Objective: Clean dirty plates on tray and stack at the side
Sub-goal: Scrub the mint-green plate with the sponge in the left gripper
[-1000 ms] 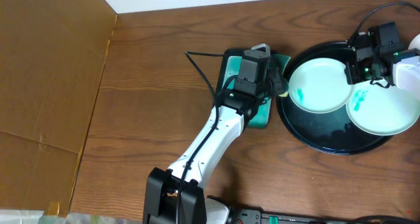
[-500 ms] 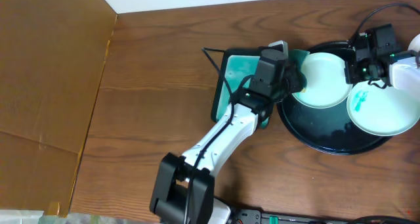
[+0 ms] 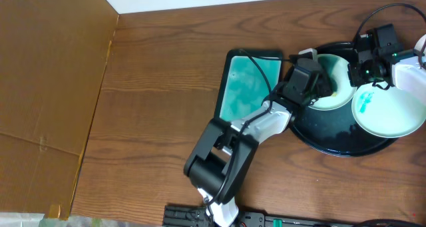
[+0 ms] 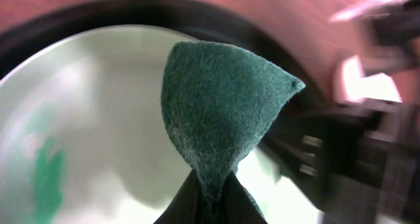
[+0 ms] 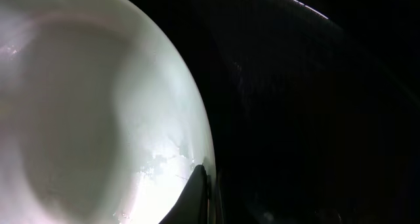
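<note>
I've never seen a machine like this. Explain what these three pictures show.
Two robot arms work at a wooden table. The wide picture looks down from above; the other two come from cameras on each wrist. A black tray carries pale mint plates; beside it lies a teal dish. The left claw pinches a green sponge over one smeared plate. The right claw sits at a plate rim; whether it grips is unclear.

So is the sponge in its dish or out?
Out. The left gripper pinches the sponge over a mint plate; the teal dish sits beside, without it.
</note>
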Robot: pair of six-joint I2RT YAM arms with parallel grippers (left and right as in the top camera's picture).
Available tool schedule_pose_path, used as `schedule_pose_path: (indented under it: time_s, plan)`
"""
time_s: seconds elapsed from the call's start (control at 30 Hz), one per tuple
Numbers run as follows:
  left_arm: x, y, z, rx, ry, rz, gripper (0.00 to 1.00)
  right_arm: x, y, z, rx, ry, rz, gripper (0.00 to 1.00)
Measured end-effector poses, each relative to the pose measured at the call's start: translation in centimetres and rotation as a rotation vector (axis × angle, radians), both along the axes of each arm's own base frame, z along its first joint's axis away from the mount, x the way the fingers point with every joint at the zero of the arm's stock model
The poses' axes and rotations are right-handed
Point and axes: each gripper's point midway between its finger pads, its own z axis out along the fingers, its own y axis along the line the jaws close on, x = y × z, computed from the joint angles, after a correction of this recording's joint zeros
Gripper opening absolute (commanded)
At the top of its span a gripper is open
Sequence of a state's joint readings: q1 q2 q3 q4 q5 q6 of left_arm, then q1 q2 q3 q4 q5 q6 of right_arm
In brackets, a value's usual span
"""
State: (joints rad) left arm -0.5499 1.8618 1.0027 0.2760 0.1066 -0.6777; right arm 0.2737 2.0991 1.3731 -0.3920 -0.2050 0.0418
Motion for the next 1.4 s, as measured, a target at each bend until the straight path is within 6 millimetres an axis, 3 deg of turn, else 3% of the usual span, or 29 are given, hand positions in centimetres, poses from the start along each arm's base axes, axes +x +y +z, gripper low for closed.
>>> schedule_pose_path:
  time_s: [0.17, 0.3, 0.47, 0.57, 0.63, 0.7, 0.8, 0.87, 1.0, 1.13, 1.4]
  plan:
    - [0.6, 1.9, -3.6, 0.066, 0.045, 0.119, 0.07, 0.0, 0.0, 0.0, 0.003, 0.002, -0.006, 0.01]
    - [0.9, 2.3, -4.7, 0.085, 0.049, 0.150, 0.07, 0.0, 0.0, 0.0, 0.003, 0.002, -0.006, 0.01]
    - [1.1, 3.8, -5.0, 0.175, 0.037, 0.185, 0.07, 0.0, 0.0, 0.0, 0.003, 0.002, -0.006, 0.01]
    - [1.4, 5.8, -4.8, 0.271, 0.021, 0.187, 0.07, 0.0, 0.0, 0.0, 0.003, 0.003, -0.006, 0.01]
    - [1.7, 7.0, -4.2, 0.300, 0.008, 0.194, 0.07, 0.0, 0.0, 0.0, 0.002, 0.004, -0.007, 0.01]
    - [2.4, 8.0, -2.1, 0.294, -0.038, 0.221, 0.07, 0.0, 0.0, 0.0, 0.002, 0.004, -0.007, 0.01]
    - [3.3, 7.9, 0.6, 0.195, -0.078, 0.249, 0.07, 0.0, 0.0, 0.0, 0.002, 0.004, -0.007, 0.01]
    - [3.1, 7.2, 0.8, 0.115, -0.050, 0.261, 0.07, -0.1, 0.0, 0.0, 0.001, 0.005, -0.007, 0.01]
    - [2.7, 5.6, -0.7, -0.058, 0.060, 0.330, 0.08, -0.1, 0.0, 0.0, 0.001, 0.005, -0.007, 0.01]
    - [4.0, 4.2, -1.7, -0.211, 0.066, 0.389, 0.09, -0.1, 0.0, 0.0, 0.001, 0.005, -0.007, 0.01]
    - [3.5, 3.7, -4.1, -0.244, 0.137, 0.416, 0.07, -0.1, 0.0, 0.0, 0.001, 0.005, -0.007, 0.01]
